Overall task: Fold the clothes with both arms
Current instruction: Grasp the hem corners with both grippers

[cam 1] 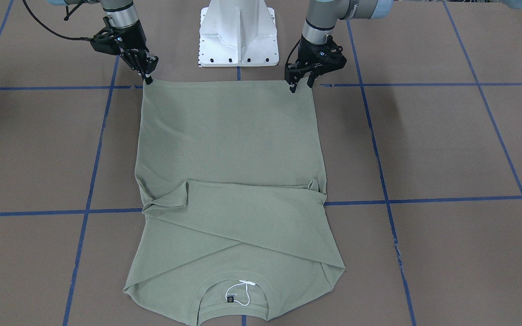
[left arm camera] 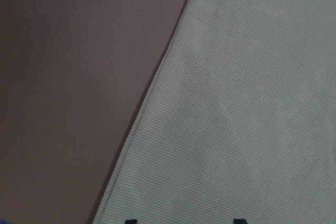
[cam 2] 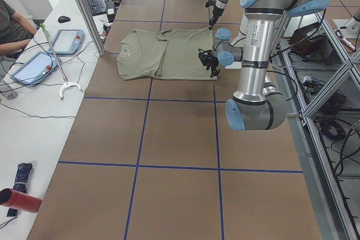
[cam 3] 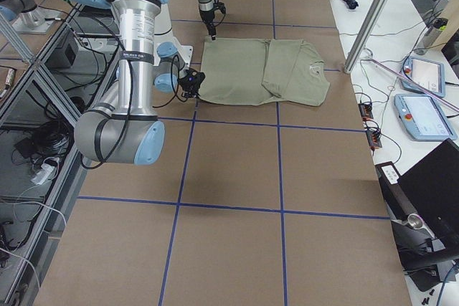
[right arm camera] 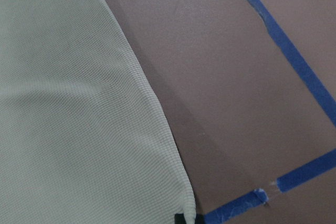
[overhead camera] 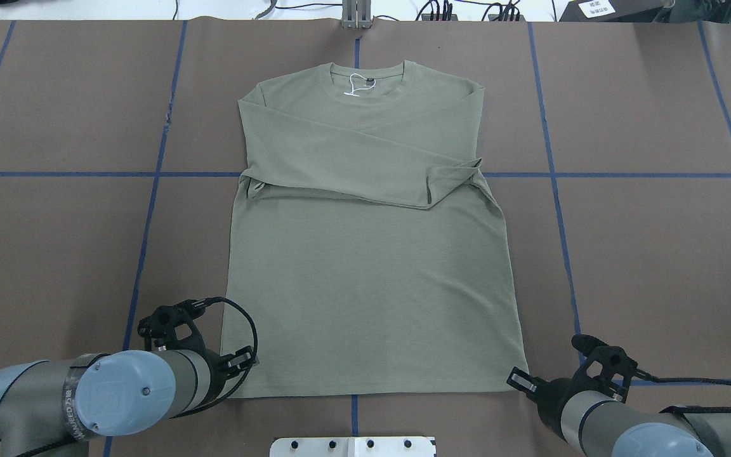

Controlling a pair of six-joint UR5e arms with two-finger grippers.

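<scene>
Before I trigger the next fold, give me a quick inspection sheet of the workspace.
Surface: brown table cover, blue tape grid.
Job's things: sage-green long-sleeved shirt flat, sleeves folded across, collar away from robot.
Clutter: nothing seen.
Hands: left hand open at one hem corner; right hand at the other, closed on it.
Cables: black cable loops at left wrist.
Surroundings: white pedestal base; side bench with tablets; seated person.

Overhead and front cameras face each other across the shirt [overhead camera: 372, 266] (wrist cameras sit close above it).
</scene>
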